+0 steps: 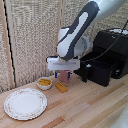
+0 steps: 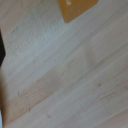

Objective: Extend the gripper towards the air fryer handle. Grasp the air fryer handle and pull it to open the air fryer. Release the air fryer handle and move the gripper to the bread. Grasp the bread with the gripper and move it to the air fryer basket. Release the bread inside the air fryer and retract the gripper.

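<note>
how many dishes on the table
2: a plate at the exterior view's left front, and a small bowl behind it, beside the bread. The arm may hide others.

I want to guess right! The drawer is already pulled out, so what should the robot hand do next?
Probably lower a little straight down toward the small golden-brown bread piece on the wooden table. The white gripper hangs just above it, and the black air fryer basket already stands pulled out, so grasping the bread seems next.

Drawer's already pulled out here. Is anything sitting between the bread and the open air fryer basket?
Nothing visible blocks it. The bread lies on the table, the air fryer basket stands open toward the exterior view's right. The gripper hangs just above the bread; the pink cup stands behind it.
</note>
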You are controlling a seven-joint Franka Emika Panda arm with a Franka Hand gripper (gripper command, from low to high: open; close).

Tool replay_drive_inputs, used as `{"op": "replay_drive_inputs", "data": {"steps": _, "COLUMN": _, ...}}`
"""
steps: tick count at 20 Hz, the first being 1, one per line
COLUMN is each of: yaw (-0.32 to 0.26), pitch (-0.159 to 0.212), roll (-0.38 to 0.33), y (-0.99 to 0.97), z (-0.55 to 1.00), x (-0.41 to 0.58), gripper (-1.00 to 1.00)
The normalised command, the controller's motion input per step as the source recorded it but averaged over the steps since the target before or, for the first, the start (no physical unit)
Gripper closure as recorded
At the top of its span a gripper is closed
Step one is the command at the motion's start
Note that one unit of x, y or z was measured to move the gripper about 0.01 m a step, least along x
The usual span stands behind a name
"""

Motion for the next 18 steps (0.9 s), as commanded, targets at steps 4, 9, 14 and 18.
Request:
{"op": "replay_drive_inputs", "data": {"steps": 4, "yaw": 0.051, "pitch": 0.082, "roll": -0.097, "y": 0.00, "z": -0.14, "x": 0.310, "gripper": -1.00}}
{"op": "replay_drive_inputs", "data": {"steps": 9, "yaw": 0.069, "pitch": 0.105, "roll": -0.079, "y": -0.05, "z": -0.14, "x": 0.182, "gripper": -1.00}}
{"op": "replay_drive_inputs", "data": {"steps": 14, "yaw": 0.118, "pitch": 0.050, "roll": -0.081, "y": -0.21, "z": -0.11, "x": 0.179, "gripper": -1.00}}
{"op": "replay_drive_inputs", "data": {"steps": 18, "yaw": 0.156, "pitch": 0.028, "roll": -0.107, "y": -0.24, "z": -0.10, "x": 0.221, "gripper": -1.00}}
